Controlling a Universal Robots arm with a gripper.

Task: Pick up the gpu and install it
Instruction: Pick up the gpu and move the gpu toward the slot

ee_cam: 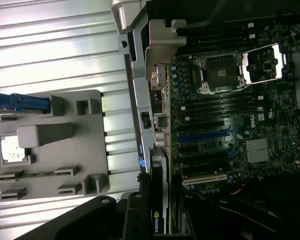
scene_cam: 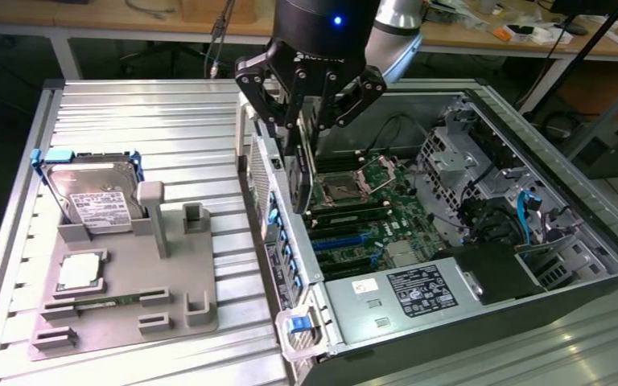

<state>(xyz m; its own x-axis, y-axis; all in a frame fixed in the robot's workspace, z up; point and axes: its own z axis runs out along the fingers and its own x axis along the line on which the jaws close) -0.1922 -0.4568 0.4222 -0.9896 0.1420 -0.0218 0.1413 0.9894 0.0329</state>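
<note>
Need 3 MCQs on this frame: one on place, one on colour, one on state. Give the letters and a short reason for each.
1. Where is the gpu?
A. on the grey fixture
B. in the hand, at the open case
C. flat on the table

2. The bracket on the hard drive is:
A. red
B. yellow
C. blue

3. The case's side is:
A. open, board exposed
B. shut
C. taped over

1 B: the hand grips the card, which hangs edge-on by the case's rear wall.
2 C: blue plastic runs along the drive's end.
3 A: the board and cables show inside.
</note>
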